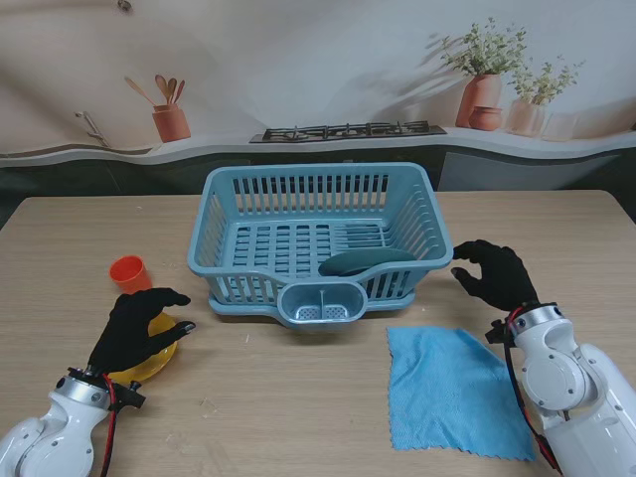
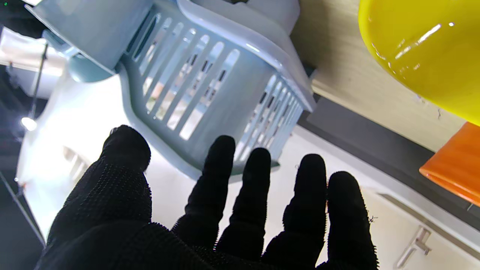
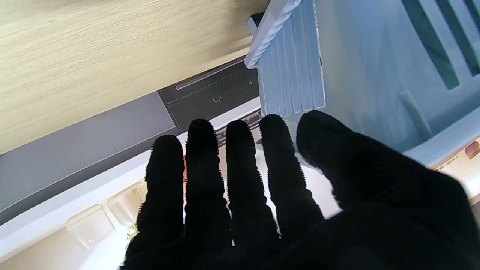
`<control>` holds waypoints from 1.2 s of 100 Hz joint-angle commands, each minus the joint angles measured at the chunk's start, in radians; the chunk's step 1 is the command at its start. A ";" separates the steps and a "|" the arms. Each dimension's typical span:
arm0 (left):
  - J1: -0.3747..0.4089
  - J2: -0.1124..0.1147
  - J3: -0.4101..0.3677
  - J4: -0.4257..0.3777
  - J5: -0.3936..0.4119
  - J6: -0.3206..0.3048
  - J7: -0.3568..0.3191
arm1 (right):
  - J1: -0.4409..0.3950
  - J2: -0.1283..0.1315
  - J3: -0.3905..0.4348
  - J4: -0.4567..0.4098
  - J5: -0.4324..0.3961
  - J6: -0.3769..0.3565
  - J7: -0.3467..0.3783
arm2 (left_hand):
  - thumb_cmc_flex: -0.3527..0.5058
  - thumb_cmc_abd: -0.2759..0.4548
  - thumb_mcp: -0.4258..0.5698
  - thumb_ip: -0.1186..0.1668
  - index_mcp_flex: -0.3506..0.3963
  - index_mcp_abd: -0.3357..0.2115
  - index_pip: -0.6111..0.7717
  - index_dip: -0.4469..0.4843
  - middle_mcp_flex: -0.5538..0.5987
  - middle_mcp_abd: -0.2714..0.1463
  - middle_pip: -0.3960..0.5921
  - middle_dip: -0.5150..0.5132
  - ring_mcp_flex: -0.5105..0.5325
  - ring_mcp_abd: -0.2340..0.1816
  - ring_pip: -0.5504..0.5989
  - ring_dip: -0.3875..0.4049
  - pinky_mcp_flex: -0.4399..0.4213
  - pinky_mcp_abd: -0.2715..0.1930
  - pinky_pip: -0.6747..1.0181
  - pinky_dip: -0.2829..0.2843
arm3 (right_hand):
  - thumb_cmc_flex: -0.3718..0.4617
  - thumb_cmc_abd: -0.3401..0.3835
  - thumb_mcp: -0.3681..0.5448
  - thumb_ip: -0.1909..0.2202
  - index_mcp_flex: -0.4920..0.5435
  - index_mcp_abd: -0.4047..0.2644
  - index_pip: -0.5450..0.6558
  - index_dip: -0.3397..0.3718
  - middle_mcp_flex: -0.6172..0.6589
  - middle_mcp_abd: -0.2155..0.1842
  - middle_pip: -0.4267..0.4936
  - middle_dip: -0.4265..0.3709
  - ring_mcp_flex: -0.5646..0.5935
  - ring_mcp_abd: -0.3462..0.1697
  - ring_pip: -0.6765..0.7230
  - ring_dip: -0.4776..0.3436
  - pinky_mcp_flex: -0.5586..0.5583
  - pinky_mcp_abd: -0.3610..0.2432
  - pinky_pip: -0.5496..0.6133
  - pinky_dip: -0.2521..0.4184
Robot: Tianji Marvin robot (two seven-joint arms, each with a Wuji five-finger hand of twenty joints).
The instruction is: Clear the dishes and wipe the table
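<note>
Sitting at the near left of the wooden table (image 1: 298,397): a yellow bowl (image 1: 149,360), mostly covered in the stand view by the left hand (image 1: 134,328). Hovering right over it with black-gloved fingers (image 2: 221,176) spread apart, nothing gripped; hard telling whether the palm is actually touching the bowl, probably just above it. Showing up glossy and close in the left wrist view too, with an orange cup (image 1: 129,272) just beside it, a bit farther from me on the table.

Taking up the middle of the table: a blue dish rack (image 1: 313,243), slotted walls, small cutlery pocket (image 1: 320,303) on the side nearer to me. Lying inside toward the right, a dark teal dish (image 1: 366,261), tilted a little against the rack floor.

Resting just right of the rack: the right hand (image 1: 497,273), fingers loosely curled and apart, holding nothing, near the rack's right wall but not touching.

Lying flat nearer to me on the right: a blue cloth (image 1: 452,393), slightly rumpled at the edges, right next to the right forearm.
</note>
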State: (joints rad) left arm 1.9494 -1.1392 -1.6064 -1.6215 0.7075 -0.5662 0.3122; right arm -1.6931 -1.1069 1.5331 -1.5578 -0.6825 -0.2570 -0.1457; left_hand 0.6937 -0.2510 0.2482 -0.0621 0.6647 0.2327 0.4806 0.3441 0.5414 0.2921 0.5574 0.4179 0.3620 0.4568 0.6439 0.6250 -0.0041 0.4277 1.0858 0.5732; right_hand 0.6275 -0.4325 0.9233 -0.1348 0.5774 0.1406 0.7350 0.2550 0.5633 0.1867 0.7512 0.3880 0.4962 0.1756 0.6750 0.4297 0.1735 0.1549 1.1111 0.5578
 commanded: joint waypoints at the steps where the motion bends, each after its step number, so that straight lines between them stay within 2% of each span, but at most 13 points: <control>1: 0.018 0.002 -0.012 -0.026 0.006 -0.001 -0.020 | -0.004 -0.002 -0.001 0.000 -0.006 -0.004 0.013 | 0.022 0.024 -0.004 -0.005 -0.002 -0.004 -0.015 -0.007 -0.021 0.008 -0.012 -0.017 -0.026 -0.009 -0.014 -0.012 -0.020 -0.018 -0.025 -0.021 | -0.023 -0.029 0.028 0.033 -0.009 0.009 -0.012 0.016 -0.029 -0.015 -0.005 -0.011 -0.032 -0.025 -0.015 -0.018 -0.017 -0.032 -0.017 -0.001; 30: 0.076 0.009 -0.073 -0.096 0.027 0.036 -0.071 | 0.012 0.001 -0.001 0.018 -0.020 -0.026 0.010 | 0.021 0.018 0.003 -0.006 -0.015 0.002 -0.032 -0.012 -0.048 0.008 -0.022 -0.021 -0.055 -0.015 -0.032 -0.016 -0.044 -0.030 -0.050 -0.036 | -0.018 -0.026 0.028 0.034 -0.001 0.013 -0.029 0.029 -0.028 -0.013 -0.005 -0.011 -0.036 -0.025 -0.016 -0.019 -0.021 -0.033 -0.022 0.005; 70: 0.180 0.025 -0.132 -0.173 0.169 0.155 -0.096 | 0.018 -0.001 0.004 0.038 -0.015 -0.040 0.001 | 0.003 0.003 0.018 -0.014 -0.015 0.038 -0.120 -0.046 -0.106 0.018 -0.066 -0.047 -0.120 -0.032 -0.118 -0.060 -0.083 -0.101 -0.189 -0.123 | -0.038 -0.024 0.020 0.035 0.002 0.017 -0.047 0.040 -0.032 -0.012 -0.009 -0.013 -0.058 -0.028 -0.025 -0.022 -0.042 -0.039 -0.037 0.008; 88: 0.198 0.033 -0.124 -0.173 0.232 0.230 -0.094 | 0.019 0.000 0.003 0.040 -0.013 -0.041 0.005 | -0.015 -0.001 0.011 -0.019 -0.011 0.061 -0.204 -0.079 -0.146 0.015 -0.100 -0.067 -0.159 -0.061 -0.189 -0.106 -0.081 -0.143 -0.312 -0.192 | -0.041 -0.027 0.021 0.036 0.003 0.017 -0.052 0.045 -0.033 -0.012 -0.009 -0.013 -0.061 -0.029 -0.026 -0.023 -0.045 -0.041 -0.043 0.010; 95: 0.200 0.036 -0.119 -0.170 0.258 0.261 -0.097 | 0.019 0.000 0.003 0.040 -0.013 -0.040 0.006 | -0.023 0.001 -0.001 -0.020 -0.018 0.067 -0.242 -0.093 -0.173 0.009 -0.111 -0.074 -0.181 -0.090 -0.218 -0.125 -0.075 -0.165 -0.380 -0.221 | -0.042 -0.026 0.021 0.037 0.003 0.017 -0.053 0.046 -0.033 -0.013 -0.009 -0.013 -0.062 -0.029 -0.026 -0.023 -0.046 -0.045 -0.044 0.011; 109: 0.194 0.044 -0.106 -0.151 0.320 0.303 -0.084 | 0.019 0.000 0.001 0.042 -0.014 -0.037 0.007 | -0.047 -0.003 -0.019 -0.023 -0.028 0.074 -0.312 -0.121 -0.216 -0.002 -0.130 -0.085 -0.209 -0.124 -0.259 -0.152 -0.070 -0.187 -0.441 -0.227 | -0.042 -0.030 0.024 0.038 0.005 0.018 -0.054 0.049 -0.032 -0.012 -0.009 -0.013 -0.063 -0.029 -0.027 -0.024 -0.047 -0.042 -0.046 0.013; 120: 0.193 0.049 -0.096 -0.149 0.345 0.347 -0.100 | 0.019 0.001 -0.001 0.042 -0.015 -0.033 0.008 | -0.064 0.001 -0.034 -0.024 -0.031 0.079 -0.364 -0.135 -0.248 -0.008 -0.140 -0.092 -0.233 -0.141 -0.278 -0.163 -0.069 -0.198 -0.468 -0.217 | -0.043 -0.031 0.025 0.038 0.005 0.018 -0.056 0.051 -0.033 -0.012 -0.010 -0.013 -0.064 -0.029 -0.027 -0.024 -0.048 -0.043 -0.048 0.014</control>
State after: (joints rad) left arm 2.1399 -1.0940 -1.7069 -1.7723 1.0581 -0.2421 0.2416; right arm -1.6726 -1.1065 1.5349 -1.5165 -0.6946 -0.2895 -0.1519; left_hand 0.6476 -0.2516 0.2464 -0.0621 0.6605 0.2839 0.1606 0.2238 0.3390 0.2921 0.4228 0.3485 0.1682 0.3399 0.3866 0.4766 -0.0726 0.2557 0.6582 0.3723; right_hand 0.6093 -0.4341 0.9248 -0.1253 0.5784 0.1498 0.6881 0.2916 0.5618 0.1867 0.7512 0.3879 0.4652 0.1692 0.6560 0.4212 0.1407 0.1524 1.0857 0.5597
